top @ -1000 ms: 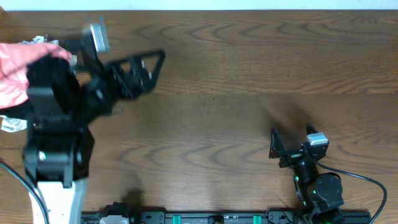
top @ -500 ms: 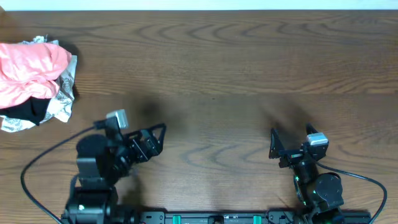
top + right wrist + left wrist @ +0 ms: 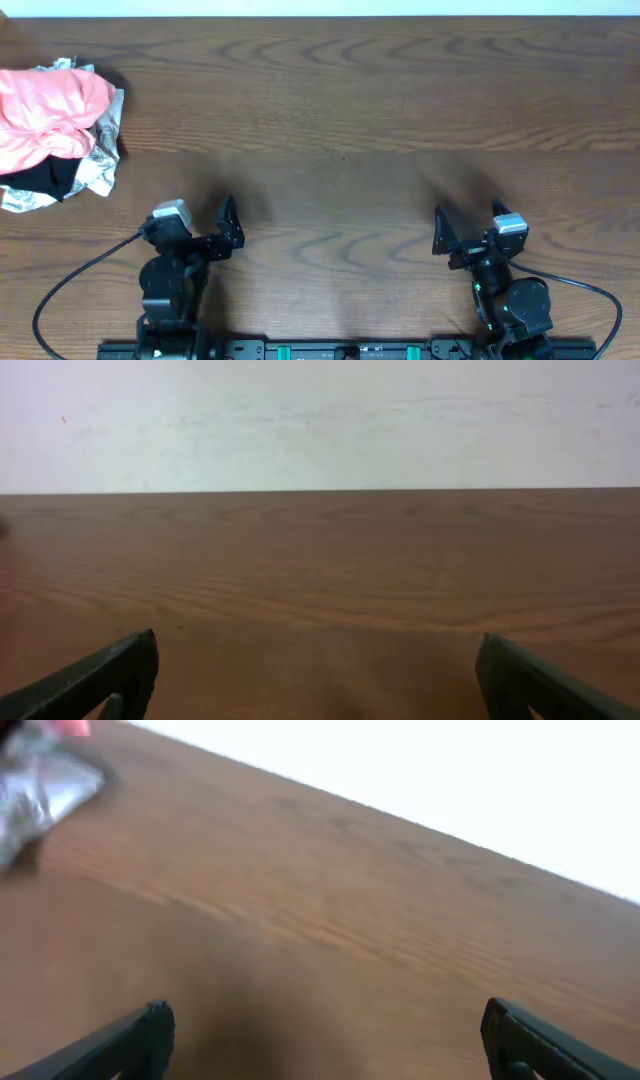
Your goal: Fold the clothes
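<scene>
The salmon-pink T-shirt is seen crumpled in a heap at the far left edge of the wooden tabletop, unfolded. It is piled on a black piece of fabric and a crinkled silvery material, which it touches. No lettering or label can be read on it from overhead, since the cloth is bunched. In the left wrist view the blurred silvery material and a small edge of the shirt are caught in the upper left corner. The left tool is held low near the front edge, well apart from the heap, with its fingers spread wide and nothing between them. The right tool is parked at the front right, likewise spread wide and empty, its fingers framing bare wood grain and a pale wall beyond the tabletop. A black cable is looped beside the left arm's base.
</scene>
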`<state>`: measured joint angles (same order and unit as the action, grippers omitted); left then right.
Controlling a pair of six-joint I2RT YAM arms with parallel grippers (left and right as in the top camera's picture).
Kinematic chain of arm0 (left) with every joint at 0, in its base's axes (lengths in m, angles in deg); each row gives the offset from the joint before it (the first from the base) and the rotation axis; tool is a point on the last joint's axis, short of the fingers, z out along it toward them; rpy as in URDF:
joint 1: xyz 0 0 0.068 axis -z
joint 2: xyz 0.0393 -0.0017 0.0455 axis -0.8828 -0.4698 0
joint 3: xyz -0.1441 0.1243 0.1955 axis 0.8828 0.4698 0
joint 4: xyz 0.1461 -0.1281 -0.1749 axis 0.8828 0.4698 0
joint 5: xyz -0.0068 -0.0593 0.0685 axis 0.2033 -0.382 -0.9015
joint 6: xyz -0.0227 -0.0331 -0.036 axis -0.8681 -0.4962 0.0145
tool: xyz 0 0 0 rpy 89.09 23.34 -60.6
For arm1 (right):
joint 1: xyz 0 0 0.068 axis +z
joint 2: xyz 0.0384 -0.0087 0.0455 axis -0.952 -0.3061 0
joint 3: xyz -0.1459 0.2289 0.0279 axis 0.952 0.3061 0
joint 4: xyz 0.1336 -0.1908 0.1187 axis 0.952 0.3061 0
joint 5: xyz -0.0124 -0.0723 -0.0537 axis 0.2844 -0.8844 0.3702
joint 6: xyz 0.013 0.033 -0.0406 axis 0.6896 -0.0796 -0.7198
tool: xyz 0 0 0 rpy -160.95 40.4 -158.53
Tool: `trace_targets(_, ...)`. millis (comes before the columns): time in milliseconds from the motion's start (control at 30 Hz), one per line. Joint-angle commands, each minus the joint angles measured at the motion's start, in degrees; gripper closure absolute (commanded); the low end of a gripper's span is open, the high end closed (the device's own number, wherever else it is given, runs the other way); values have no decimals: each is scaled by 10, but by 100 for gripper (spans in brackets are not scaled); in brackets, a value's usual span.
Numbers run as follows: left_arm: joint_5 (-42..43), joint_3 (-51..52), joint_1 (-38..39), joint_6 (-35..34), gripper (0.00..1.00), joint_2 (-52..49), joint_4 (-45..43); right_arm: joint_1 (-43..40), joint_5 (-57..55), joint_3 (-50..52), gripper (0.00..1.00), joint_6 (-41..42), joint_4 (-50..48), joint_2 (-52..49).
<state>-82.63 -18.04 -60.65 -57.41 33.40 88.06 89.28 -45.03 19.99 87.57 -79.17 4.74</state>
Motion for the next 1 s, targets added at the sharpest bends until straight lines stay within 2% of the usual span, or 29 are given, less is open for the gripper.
trace_targets(0,-21,29,-1,127,2,26,-11,1,2,1,1,10,2,5)
trace_targets(433,-21,80,-19,168,2,87,-11,1,2,1,1,10,2,5)
trace_targets(767,-21,79,-19,192,2,144,-10,1,2,1,1,10,2,5)
trace_targets(967,-21,79,-19,192,2,143,-10,1,2,1,1,10,2,5)
